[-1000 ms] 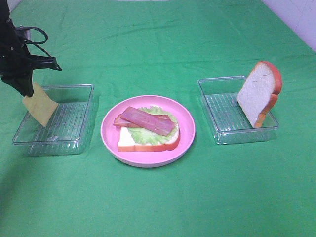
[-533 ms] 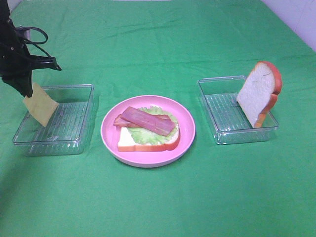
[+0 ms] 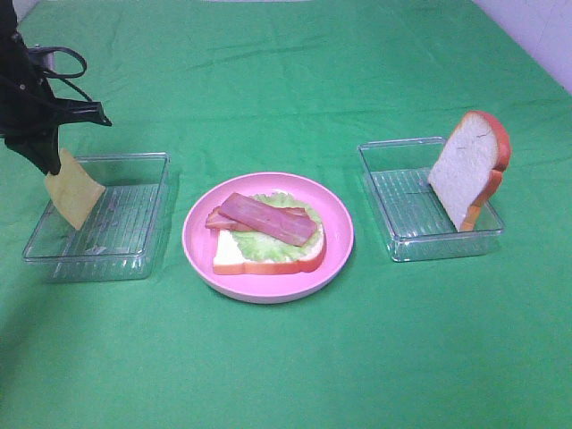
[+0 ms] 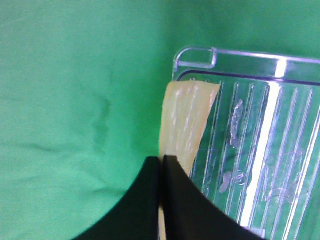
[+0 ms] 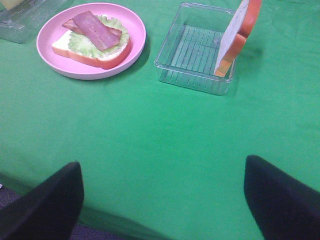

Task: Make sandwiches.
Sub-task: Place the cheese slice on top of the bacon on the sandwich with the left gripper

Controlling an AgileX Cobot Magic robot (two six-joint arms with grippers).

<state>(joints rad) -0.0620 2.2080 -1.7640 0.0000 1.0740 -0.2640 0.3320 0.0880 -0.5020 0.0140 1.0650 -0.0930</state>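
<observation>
1. The left pincer [image 3: 43, 159] is shut tight on the top edge of the cheese [image 3: 74, 189]. In the left wrist view the two black jaws meet with only the thin cheese between them.
2. The cheese hangs down from the pincer and tilts a little. Its low corner points down over the left side of the left tray [image 3: 116, 157]. I cannot tell if that corner touches the tray.
3. The plate [image 3: 340, 223] sits just beside that tray, in the middle of the cloth [image 3: 286, 375]. On the plate a bread slice [image 3: 225, 257] lies flat. The lettuce [image 3: 268, 248] is on the bread and the bacon [image 3: 268, 219] is on the lettuce.
4. So in the high view the open sandwich lies to the right of the left pincer and lower down. I think the cheese has to go sideways, over the tray wall, to get above the plate.
5. The bacon runs long-ways across the bread, from the left back to the right front. The cheese hangs on its edge now. I think it must come down low so it can flop flat on the bacon.
6. The right pincer [image 5: 161, 165] has its jaws wide apart and holds nothing. It hangs over bare cloth, well apart from the cheese. The left arm is the near one, and it has the cheese.
7. The top bread [image 3: 465, 170] stands on its edge, leaning at the right end of the right tray [image 3: 393, 147]. That is the right arm's side. I think it goes on last.
</observation>
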